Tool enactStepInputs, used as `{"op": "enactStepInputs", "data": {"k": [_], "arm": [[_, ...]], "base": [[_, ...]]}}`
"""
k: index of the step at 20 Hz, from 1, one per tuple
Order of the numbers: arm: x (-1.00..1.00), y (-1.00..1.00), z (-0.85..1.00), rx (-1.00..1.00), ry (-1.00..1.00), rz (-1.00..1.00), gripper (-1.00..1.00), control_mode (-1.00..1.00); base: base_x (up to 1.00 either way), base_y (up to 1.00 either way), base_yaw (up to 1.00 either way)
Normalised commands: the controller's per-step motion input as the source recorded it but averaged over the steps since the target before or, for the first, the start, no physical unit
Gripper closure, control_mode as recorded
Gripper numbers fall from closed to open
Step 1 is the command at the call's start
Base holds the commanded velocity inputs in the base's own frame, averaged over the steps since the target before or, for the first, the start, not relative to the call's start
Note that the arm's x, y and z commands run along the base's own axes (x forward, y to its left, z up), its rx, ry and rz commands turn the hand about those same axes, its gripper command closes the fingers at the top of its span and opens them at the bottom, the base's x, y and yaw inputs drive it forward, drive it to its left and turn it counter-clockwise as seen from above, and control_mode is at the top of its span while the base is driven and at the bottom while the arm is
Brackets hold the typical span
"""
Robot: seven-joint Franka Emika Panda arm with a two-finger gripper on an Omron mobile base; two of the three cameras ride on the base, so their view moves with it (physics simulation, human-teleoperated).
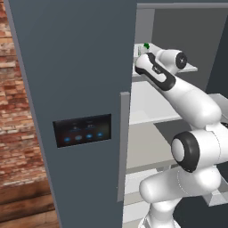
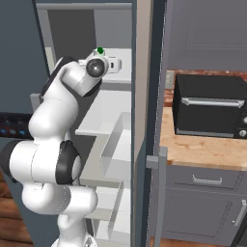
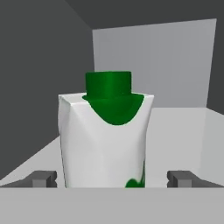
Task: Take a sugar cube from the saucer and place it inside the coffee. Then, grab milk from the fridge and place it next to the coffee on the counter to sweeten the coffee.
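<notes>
**On the fridge's upper shelf, the milk waited**

Upright stood the small white carton of milk with green cap, probably light, smooth, crushable; its flat lower sides suited gripping. Flanking it, the two-finger gripper stood spread wide, untouching, inside the tall grey fridge.

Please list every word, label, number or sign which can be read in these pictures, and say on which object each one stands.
No text can be read.
The milk: green markings and a green cap, no letters.
The fridge panel: blue lights and faint marks, too blurred to read.
The black oven on the counter: no legible label.
</notes>
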Motion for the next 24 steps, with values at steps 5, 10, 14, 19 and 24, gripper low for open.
{"op": "enactStepInputs", "data": {"k": [5,10,14,19,24], "arm": [[0.01,0.12,0.0,0.0,0.0,0.0,-1.0,-1.0],[0.07,0.09,0.0,0.0,0.0,0.0,1.0,-1.0],[0.09,0.0,0.0,0.0,0.0,0.0,1.0,-1.0],[0.06,0.0,0.0,0.0,0.0,0.0,1.0,-1.0],[0.0,0.0,0.0,0.0,0.01,0.0,1.0,-1.0]], "base": [[0.0,0.0,0.0],[0.0,0.0,0.0],[0.0,0.0,0.0],[0.0,0.0,0.0],[0.0,0.0,0.0]]}}
